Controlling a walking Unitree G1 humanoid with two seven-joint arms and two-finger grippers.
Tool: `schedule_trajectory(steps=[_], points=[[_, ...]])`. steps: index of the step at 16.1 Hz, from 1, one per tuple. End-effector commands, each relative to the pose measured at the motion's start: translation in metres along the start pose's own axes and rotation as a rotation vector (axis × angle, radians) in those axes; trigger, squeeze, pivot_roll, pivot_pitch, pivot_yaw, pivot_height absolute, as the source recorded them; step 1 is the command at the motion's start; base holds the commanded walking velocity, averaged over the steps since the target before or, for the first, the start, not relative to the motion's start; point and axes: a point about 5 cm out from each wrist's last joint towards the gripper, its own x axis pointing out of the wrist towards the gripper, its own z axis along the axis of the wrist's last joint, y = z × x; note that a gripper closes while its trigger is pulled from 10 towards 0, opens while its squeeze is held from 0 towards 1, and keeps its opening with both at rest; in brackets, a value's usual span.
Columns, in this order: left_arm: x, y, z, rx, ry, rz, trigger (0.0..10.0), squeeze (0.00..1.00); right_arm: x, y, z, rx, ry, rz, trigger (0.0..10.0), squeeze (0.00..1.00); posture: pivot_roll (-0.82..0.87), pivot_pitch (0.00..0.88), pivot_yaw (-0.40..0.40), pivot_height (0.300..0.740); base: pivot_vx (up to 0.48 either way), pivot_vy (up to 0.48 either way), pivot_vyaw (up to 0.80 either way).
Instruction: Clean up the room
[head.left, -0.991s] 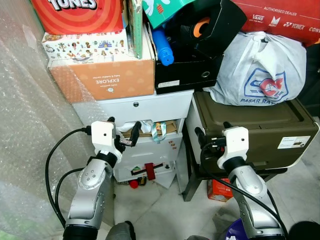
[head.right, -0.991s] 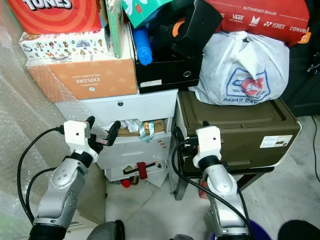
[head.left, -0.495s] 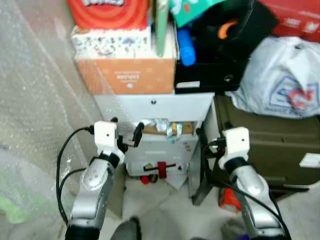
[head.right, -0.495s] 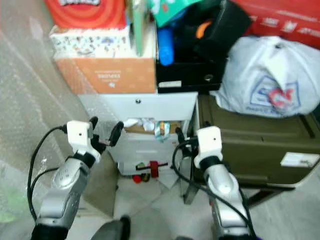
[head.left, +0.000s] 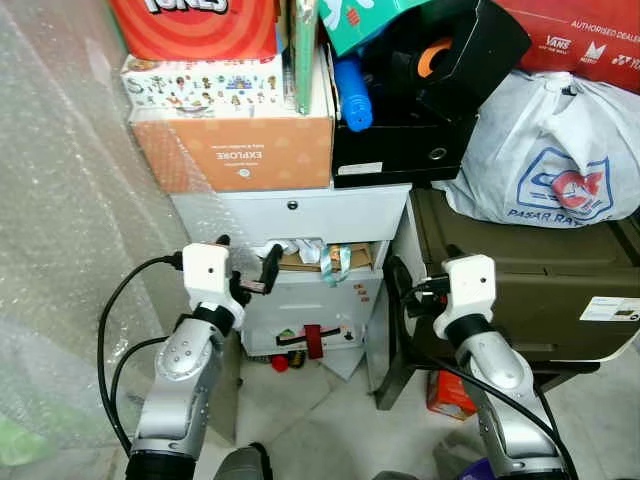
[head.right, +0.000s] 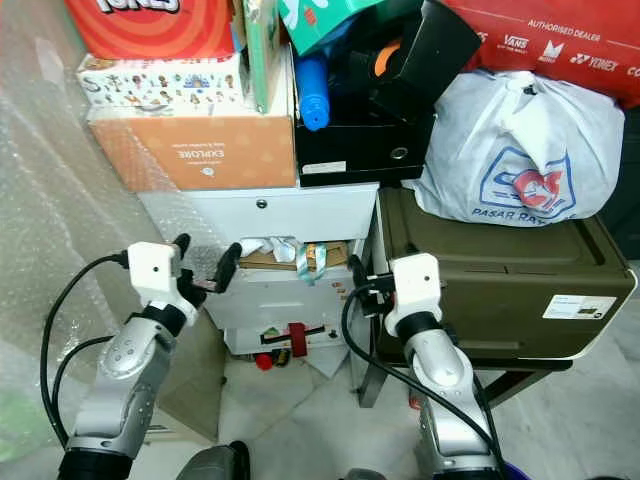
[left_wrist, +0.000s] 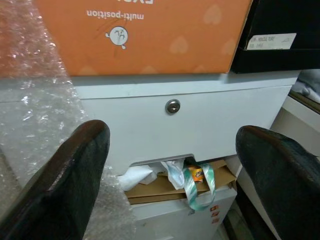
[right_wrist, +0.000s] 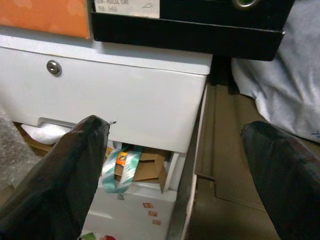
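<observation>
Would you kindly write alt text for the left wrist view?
The left gripper, fingers spread wide, faces a white drawer cabinet with a keyhole. A teal ribbon and crumpled paper spill from the drawer; an orange box sits on top.

The scene is viewed from the head, forward and downward, by both eye views onto the white drawer cabinet (head.left: 300, 255). From each wrist, the cabinet is seen closely along parted fingers of the left gripper (left_wrist: 172, 165) and right gripper (right_wrist: 175, 170). The keyhole (left_wrist: 173, 106) and overstuffed drawer ahead of both grippers are shared.
</observation>
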Motion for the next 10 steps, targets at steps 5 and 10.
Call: schedule_trajectory(steps=[5, 10], points=[[-0.0014, 0.0000, 0.0001, 0.006, 0.004, -0.005, 10.0, 0.00, -0.0003, -0.0022, -0.0008, 0.001, 0.010, -0.021, 10.0, 0.00, -0.03, 0.100, -0.004, 0.740, 0.000, 0.000, 0.00], [-0.0010, 0.0002, 0.0004, 0.004, 0.005, -0.002, 10.0, 0.00, 0.0004, -0.0029, -0.0007, 0.008, 0.011, -0.024, 10.0, 0.00, -0.03, 0.105, -0.006, 0.740, 0.000, 0.000, 0.00]])
